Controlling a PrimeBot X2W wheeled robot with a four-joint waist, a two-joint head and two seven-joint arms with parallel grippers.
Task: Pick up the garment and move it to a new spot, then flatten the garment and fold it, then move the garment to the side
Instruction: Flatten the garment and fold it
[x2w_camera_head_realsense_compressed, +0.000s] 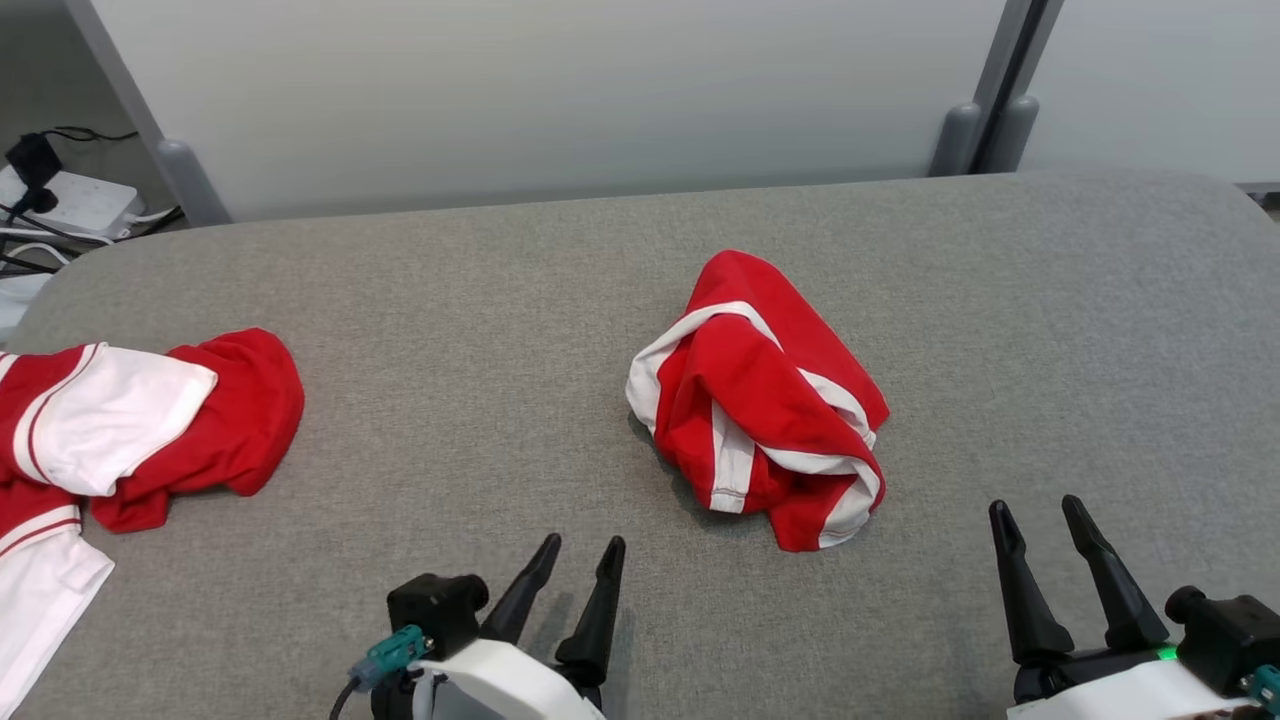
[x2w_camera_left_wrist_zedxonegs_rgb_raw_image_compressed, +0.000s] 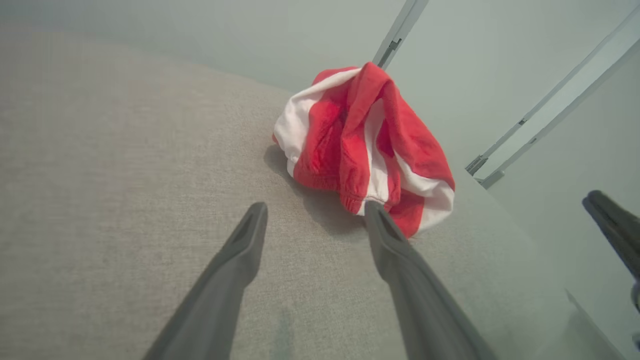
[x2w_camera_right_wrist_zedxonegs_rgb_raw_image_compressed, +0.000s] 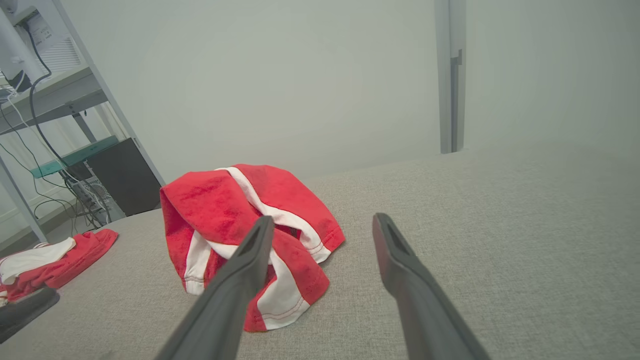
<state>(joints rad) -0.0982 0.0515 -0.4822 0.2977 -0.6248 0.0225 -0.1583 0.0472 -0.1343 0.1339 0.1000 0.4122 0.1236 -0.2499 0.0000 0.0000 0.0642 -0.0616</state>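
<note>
So, left gripper (x2w_camera_head_realsense_compressed: 584, 542) and right gripper (x2w_camera_head_realsense_compressed: 1035, 504) are both spread, holding nothing. Garment (x2w_camera_head_realsense_compressed: 760, 400) sits bunched just ahead, between them. I'd pinch a top fold deep, not skim the hem.

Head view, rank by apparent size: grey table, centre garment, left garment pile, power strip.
1. grey table
2. left garment pile and centre garment: about equal, pile cropped by the frame, not ranked
3. power strip
</note>
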